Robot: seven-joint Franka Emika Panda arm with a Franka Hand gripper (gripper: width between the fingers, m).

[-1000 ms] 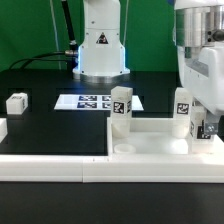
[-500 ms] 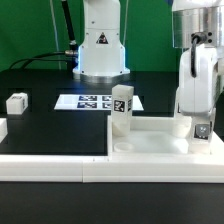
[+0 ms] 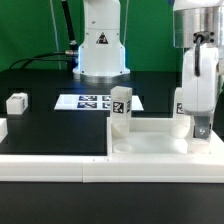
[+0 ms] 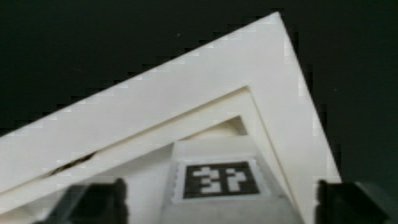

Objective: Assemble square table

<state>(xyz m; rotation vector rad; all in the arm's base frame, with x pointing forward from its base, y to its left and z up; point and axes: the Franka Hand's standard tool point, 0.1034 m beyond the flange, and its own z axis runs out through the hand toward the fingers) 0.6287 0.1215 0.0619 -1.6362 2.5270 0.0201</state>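
The square table's white tabletop (image 3: 150, 142) lies at the front of the black table, its raised rim showing. One white tagged leg (image 3: 121, 110) stands upright at its far-left corner in the exterior view. A second leg (image 3: 179, 104) stands at the exterior view's right, mostly hidden behind my gripper (image 3: 198, 126). In the wrist view this leg (image 4: 221, 178) shows its tag in a corner of the tabletop (image 4: 214, 90). My gripper (image 4: 221, 203) is open around it. Both dark fingers (image 4: 98, 200) stand apart from the leg's sides.
A loose white leg (image 3: 16, 102) lies at the exterior view's left, and another (image 3: 2, 128) is cut off by the frame edge. The marker board (image 3: 92, 101) lies behind the tabletop. A long white rail (image 3: 50, 166) runs along the front. The robot base (image 3: 100, 50) stands at the back.
The gripper stayed in place over the right-hand leg as its jaws widened and let go of the leg. The leg stays upright.
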